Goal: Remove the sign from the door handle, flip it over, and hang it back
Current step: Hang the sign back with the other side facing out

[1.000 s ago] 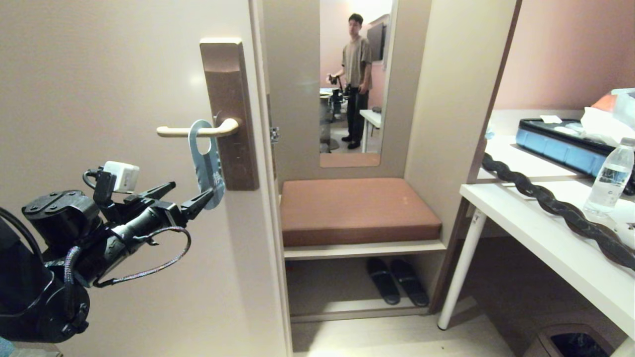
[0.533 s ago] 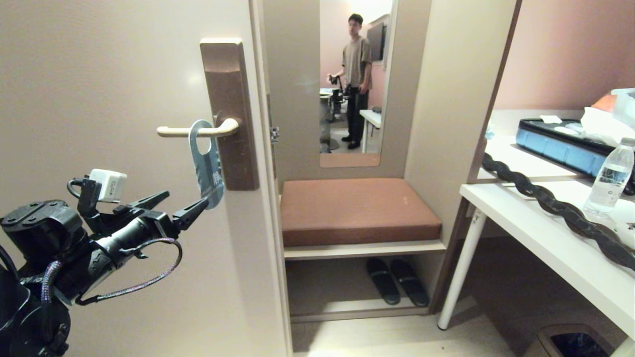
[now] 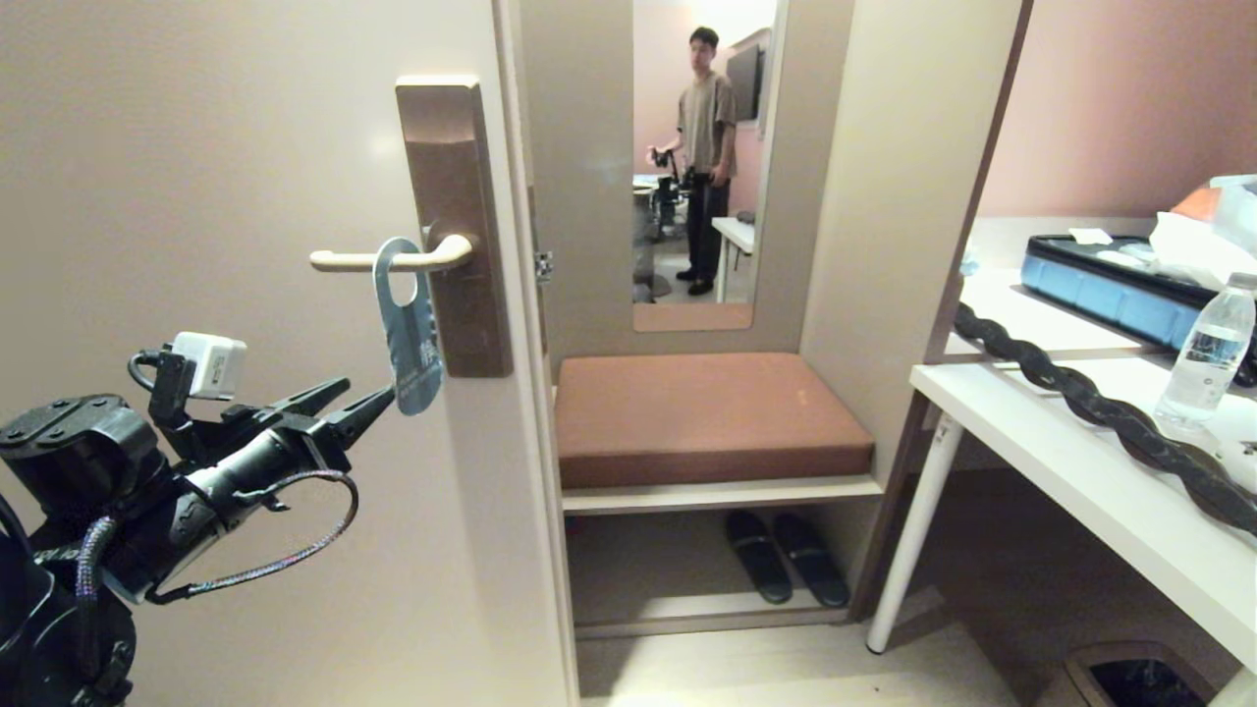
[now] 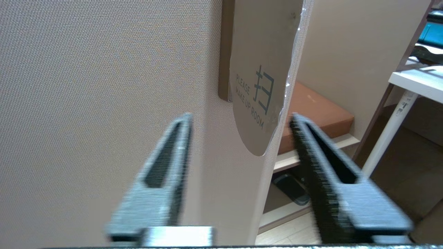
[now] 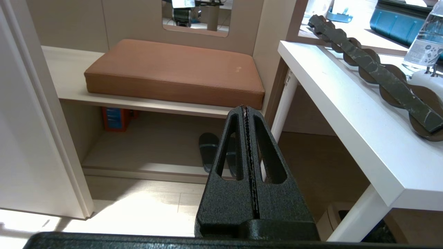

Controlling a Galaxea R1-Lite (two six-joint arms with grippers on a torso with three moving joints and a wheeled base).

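filling the left half of the head view is a beige door (image 3: 196,196), cut off at the top, left and bottom. beside it, past the door edge, a mirror (image 3: 702,157) reflects a person (image 3: 705,157) standing, small and far off. below the mirror sits a brown bench cushion (image 3: 707,417), with a pair of dark slippers (image 3: 786,555) on the shelf under it. on the right a white table (image 3: 1080,471) runs out of frame, carrying a dark twisted object (image 3: 1100,403) and a water bottle (image 3: 1206,353) partly cut off at the edge.

on the door, a tall bronze-brown plate (image 3: 452,196) carries the door handle (image 3: 388,259), a slim cream lever lying level. the sign (image 3: 408,324) hangs from that lever through its oval hole, blue-grey face towards the head camera, tilted slightly. in the left wrist view the same face, looking paler (image 4: 258,86), shows grey text reading "please make up room"; its upper part is cut off there.

the left gripper (image 3: 358,401) points at the sign's lower end from the lower left. its fingers (image 4: 166,166) stand spread, blurred in the wrist view, with the sign's rounded tip between them; neither finger is seen touching it.

the right gripper (image 5: 246,114) shows only in its own wrist view, well above the floor, pointing towards the bench, with its fingers pressed together on nothing.
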